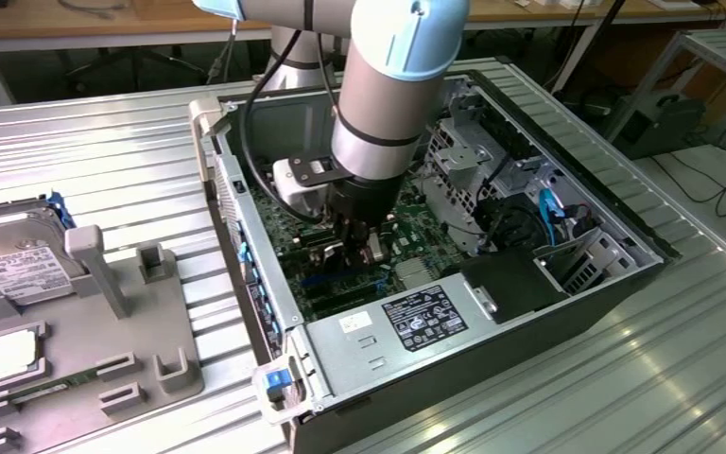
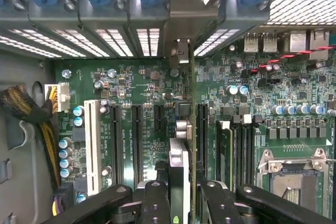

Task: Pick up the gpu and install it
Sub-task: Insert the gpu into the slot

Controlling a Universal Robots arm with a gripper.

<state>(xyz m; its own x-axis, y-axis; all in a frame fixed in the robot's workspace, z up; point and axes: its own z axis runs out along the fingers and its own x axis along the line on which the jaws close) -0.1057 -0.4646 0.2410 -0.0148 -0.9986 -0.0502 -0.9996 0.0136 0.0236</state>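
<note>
GPU, the thin flat dark expansion card with a silver metal bracket at one end, stands edge-on in the lower middle of the wrist view, over the green motherboard. It looks light but stiff and fragile: exposed circuitry and a slim connector edge that would not forgive twisting, so the sound hold is across its two flat faces near the top edge, clear of the cooler. That is how it sits now. The black two-fingered gripper is clamped on it, one finger on each face. Its bracket reaches the rear slot openings at upper middle.

In the exterior view's centre the gripper is down inside the open computer case; whether the card is seated there I cannot quite tell.
</note>
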